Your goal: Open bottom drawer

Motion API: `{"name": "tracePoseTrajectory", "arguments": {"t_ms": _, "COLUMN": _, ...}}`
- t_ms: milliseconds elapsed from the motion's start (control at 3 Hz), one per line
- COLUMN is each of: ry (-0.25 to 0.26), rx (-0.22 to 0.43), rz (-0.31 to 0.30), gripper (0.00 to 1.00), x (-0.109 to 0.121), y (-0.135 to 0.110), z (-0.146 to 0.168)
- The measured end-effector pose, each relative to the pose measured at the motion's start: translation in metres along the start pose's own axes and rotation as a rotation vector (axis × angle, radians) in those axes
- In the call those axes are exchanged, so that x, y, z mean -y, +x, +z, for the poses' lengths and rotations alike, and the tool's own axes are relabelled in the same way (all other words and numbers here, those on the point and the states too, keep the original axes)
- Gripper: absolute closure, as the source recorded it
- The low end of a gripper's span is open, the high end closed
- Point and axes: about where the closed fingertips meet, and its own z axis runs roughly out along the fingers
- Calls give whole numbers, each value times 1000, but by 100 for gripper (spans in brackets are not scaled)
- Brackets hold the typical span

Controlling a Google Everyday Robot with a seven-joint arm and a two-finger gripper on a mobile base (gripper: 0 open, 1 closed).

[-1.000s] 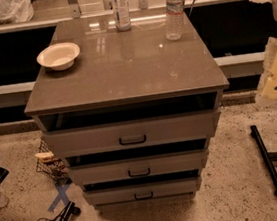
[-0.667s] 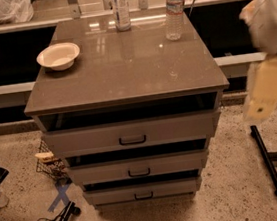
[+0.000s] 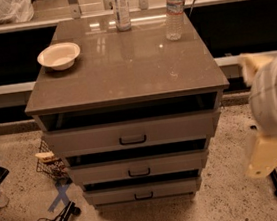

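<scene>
The bottom drawer (image 3: 143,190) is the lowest and narrowest of three light grey fronts on the cabinet, with a small black pull handle (image 3: 144,196) at its centre. A dark gap shows above its front. My arm fills the right edge of the camera view as a white and cream shape, and the gripper (image 3: 263,159) hangs low at its end. It is to the right of the cabinet, roughly level with the middle drawer (image 3: 138,168), and apart from every drawer front.
On the brown cabinet top (image 3: 123,69) stand a white bowl (image 3: 59,56) and two bottles (image 3: 120,6) (image 3: 174,10). A wire basket (image 3: 52,166) sits on the floor at the left. A black stand foot (image 3: 276,186) lies at the right, black legs and cables at the lower left.
My arm has swung down and in from the right edge, now larger and lower beside the cabinet. The drawers have not moved.
</scene>
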Motion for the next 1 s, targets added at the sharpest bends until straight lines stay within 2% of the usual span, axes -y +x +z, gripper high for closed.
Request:
{"name": "tracePoseTrajectory", "arguments": {"t_ms": 333, "ry": -85, "rx": 95, "rz": -34, "gripper": 0, "x": -46, "y": 0, "z": 77}}
{"name": "tracePoseTrajectory", "arguments": {"t_ms": 667, "ry": -193, "rx": 160, "rz": -47, "gripper": 0, "x": -81, "y": 9, "z": 174}}
{"name": "tracePoseTrajectory", "arguments": {"t_ms": 1000, "ry": -257, "rx": 186, "rz": -22, "gripper": 0, "x": -96, "y": 11, "z": 210}}
